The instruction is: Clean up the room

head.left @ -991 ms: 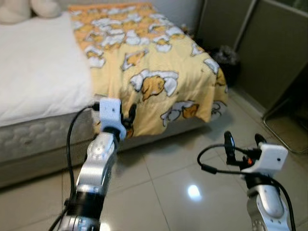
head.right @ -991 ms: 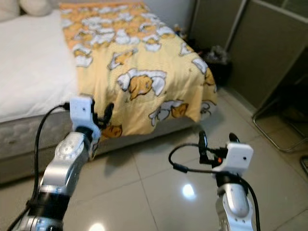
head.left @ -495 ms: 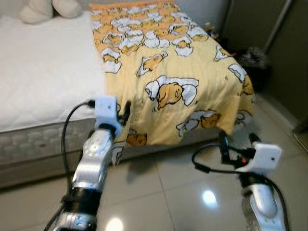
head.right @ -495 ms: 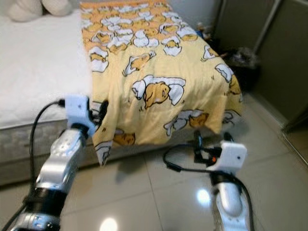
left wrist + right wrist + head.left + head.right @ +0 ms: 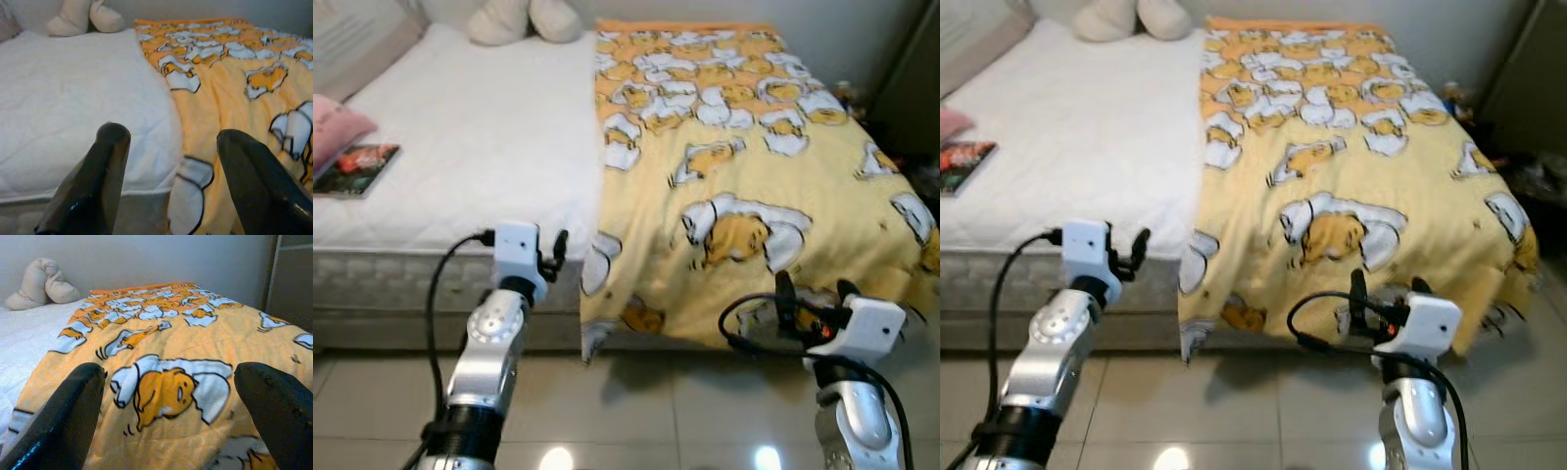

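Yellow cartoon-print blanket drapes half the bed, seemingly rumpled; both tools gape empty.

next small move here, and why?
Probably turn a little further left, toward the pink pillow and book. Both grippers are open and hold nothing; the right gripper hangs before the overhang, and the blanket covers only the right side of the mattress, so the left side looks like the next job.

White bed on tiled floor. Yellow blanket over its right half, book near left edge, plush toy at head.
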